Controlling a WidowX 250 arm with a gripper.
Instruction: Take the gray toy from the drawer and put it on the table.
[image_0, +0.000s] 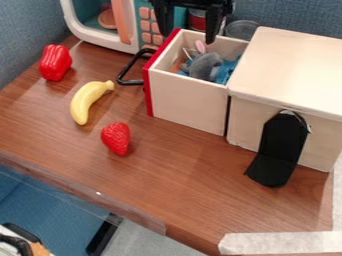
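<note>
Fingers (212, 31) spread apart with nothing between them, you have the gripper (188, 37) by the far side of the open drawer (187, 102) — the gray toy (204, 66) lies inside. Centre over its body, lower straight, close gently — then lift clear before swinging to the table (200, 185)

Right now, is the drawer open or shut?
Open: the drawer is pulled out from the wooden box, and the gray toy can be seen inside it.
</note>
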